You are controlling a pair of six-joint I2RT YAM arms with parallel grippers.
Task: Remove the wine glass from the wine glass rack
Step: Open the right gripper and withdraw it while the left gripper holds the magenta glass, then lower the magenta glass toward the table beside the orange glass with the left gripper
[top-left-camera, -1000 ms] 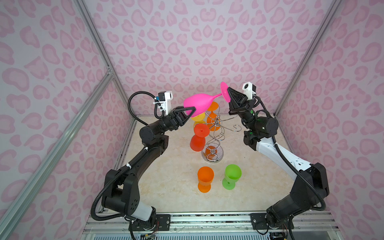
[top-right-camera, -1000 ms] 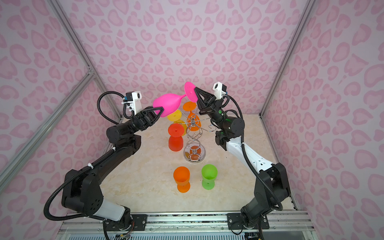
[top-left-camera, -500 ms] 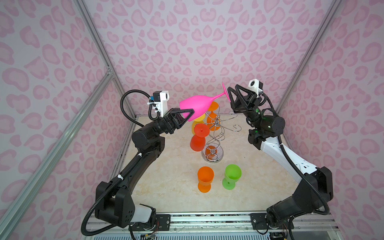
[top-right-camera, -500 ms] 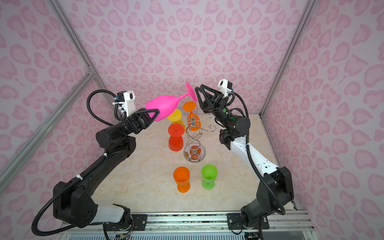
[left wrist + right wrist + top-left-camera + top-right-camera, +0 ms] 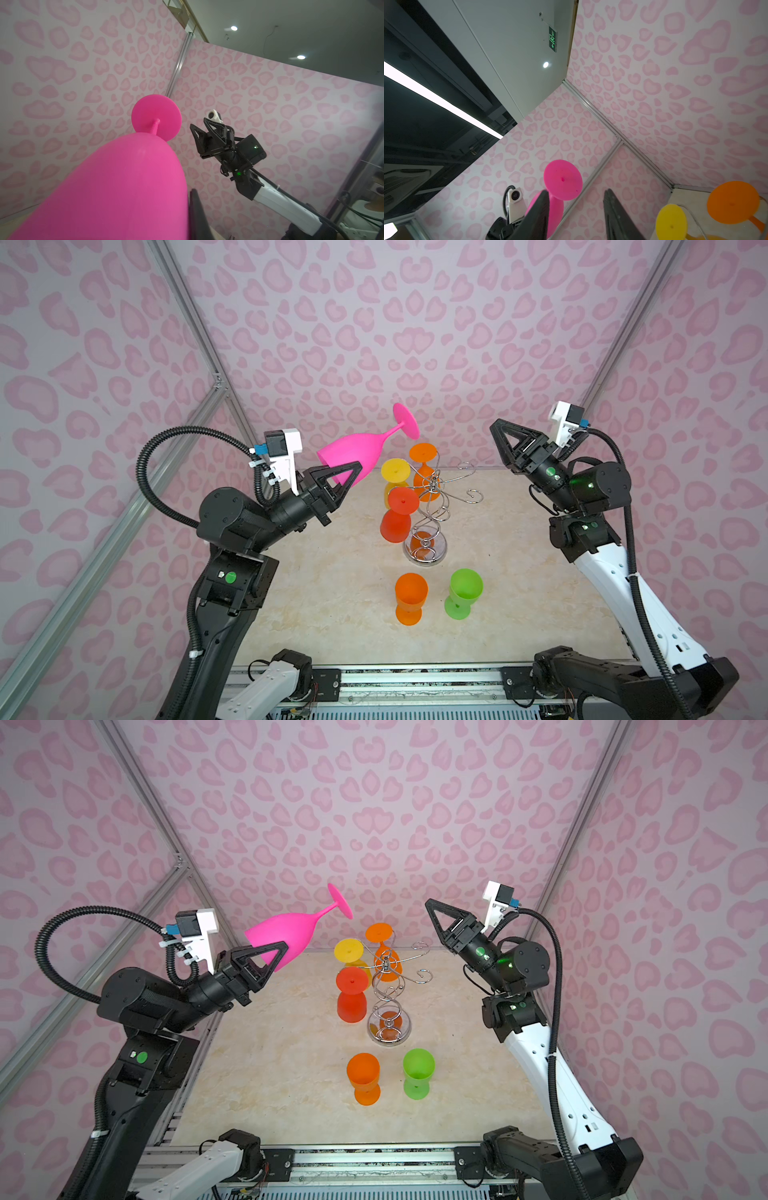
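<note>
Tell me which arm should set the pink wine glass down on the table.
Left. The left gripper clamps the pink wine glass by its bowl, tilted in the air; the right gripper stands open, clear of its foot, holding nothing.

Above the table (image 5: pixel 324 593), wine glass (image 5: pixel 353 452) left of the wine glass rack (image 5: pixel 424 548)

Six in all — one pink wine glass (image 5: pixel 353 456), one yellow (image 5: pixel 395 469), one red (image 5: pixel 401 501), one green (image 5: pixel 464 589), two orange (image 5: pixel 423 452) (image 5: pixel 410 593) — plus one wine glass rack (image 5: pixel 426 558) and two robot arms (image 5: pixel 232 518) (image 5: pixel 598 489).
</note>
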